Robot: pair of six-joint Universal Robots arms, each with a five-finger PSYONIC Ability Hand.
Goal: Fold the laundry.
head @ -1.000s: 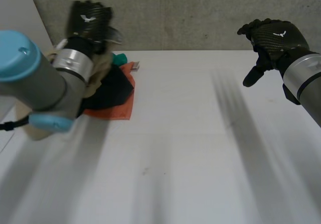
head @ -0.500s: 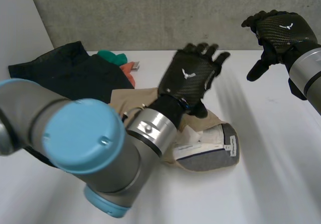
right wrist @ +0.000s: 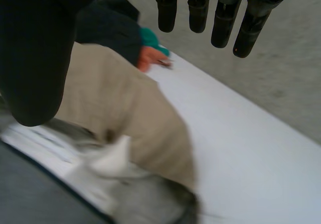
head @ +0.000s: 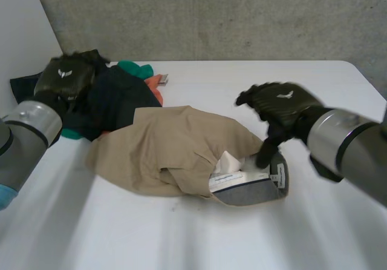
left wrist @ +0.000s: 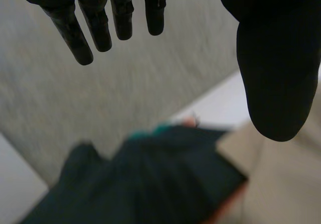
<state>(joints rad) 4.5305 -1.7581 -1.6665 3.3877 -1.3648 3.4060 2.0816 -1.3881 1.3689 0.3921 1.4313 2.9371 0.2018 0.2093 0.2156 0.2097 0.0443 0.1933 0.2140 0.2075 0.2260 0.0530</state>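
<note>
Head view, left to right. My left hand (head: 65,79) is at the far left, over the dark cloth (head: 121,100) heaped there; I cannot tell whether it touches the cloth. Left wrist view: fingers (left wrist: 98,30) straight, thumb held wide apart from them, nothing in the grasp. Teal cloth (head: 136,70) and orange cloth (head: 156,83) poke out at the heap's far right edge. Tan garment (head: 172,143) lies crumpled mid-table (head: 242,73), its far left edge touching the heap. Its grey lining (head: 254,192) and a white label (head: 227,176) are turned up at its near right end. My right hand (head: 279,103) hangs above that end, thumb pointing down toward the label; contact not discernible. Right wrist view: fingers straight, thumb apart, holding nothing. Concrete wall (head: 211,16) stands behind the table.
</note>
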